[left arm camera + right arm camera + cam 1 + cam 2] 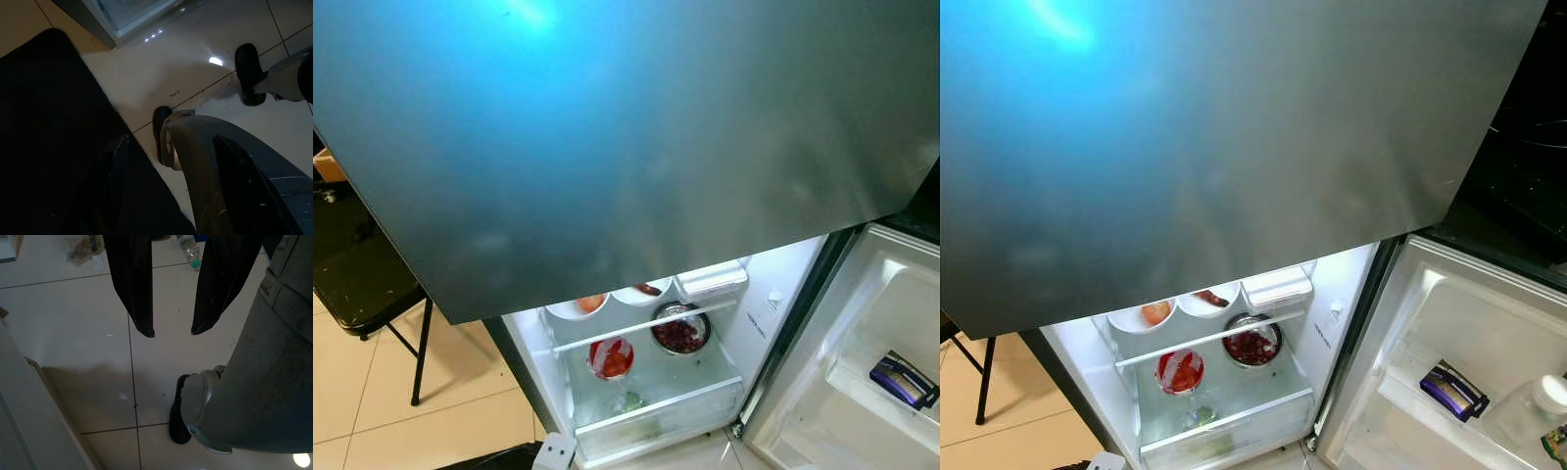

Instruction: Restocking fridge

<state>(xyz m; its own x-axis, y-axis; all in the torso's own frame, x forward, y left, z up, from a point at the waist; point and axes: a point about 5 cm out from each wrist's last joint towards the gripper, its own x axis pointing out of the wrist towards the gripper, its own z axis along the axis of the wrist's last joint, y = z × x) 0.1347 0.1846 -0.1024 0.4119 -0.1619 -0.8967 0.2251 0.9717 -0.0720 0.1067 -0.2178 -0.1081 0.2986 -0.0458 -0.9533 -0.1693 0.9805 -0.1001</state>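
The fridge's grey upper door [626, 147] is closed and takes up most of the head views. Below it the lower compartment [759, 323] stands open and lit. On its glass shelf are a white bowl with a peach-coloured fruit [579, 306], a second white bowl [641, 292], a white box [712, 280] and a steel bowl of dark red food [680, 331]. A red-filled container [611, 357] and something green [633, 401] lie lower down. Both arms hang idle by my legs. My right gripper [172, 332] is open over the floor tiles. My left gripper [168, 142], in shadow, is open too.
The lower door [862, 392] swings open to the right; its shelf holds a purple packet [901, 380] and a white-capped bottle [1547, 397]. A black folding chair [362, 284] stands on the left. A plastic bottle [188, 247] and a clear bag [78, 247] lie on the floor.
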